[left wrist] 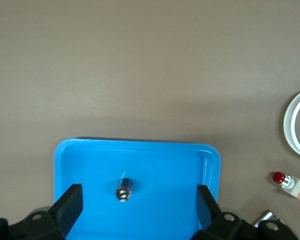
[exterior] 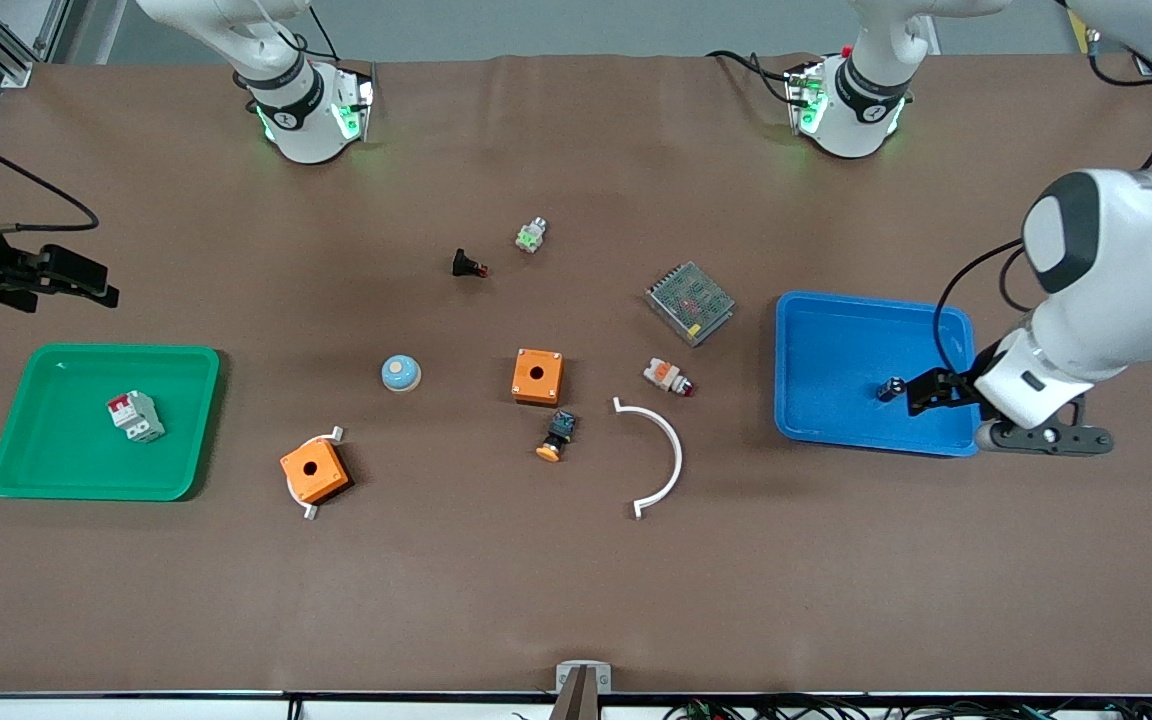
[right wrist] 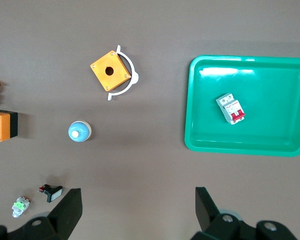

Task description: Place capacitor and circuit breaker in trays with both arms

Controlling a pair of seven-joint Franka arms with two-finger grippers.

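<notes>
The capacitor, a tiny black cylinder with a silvery end, lies in the blue tray at the left arm's end of the table. My left gripper is open over that tray, well above the capacitor and not touching it. In the left wrist view the capacitor sits between the spread fingers. The circuit breaker, white-grey with red levers, lies in the green tray. My right gripper is open and empty over the bare table beside the green tray. The breaker also shows in the right wrist view.
Between the trays lie two orange boxes, a blue dome, a white arc, a mesh power supply, a black-and-orange push button, a white-orange part, a black red-tipped part and a small green-white part.
</notes>
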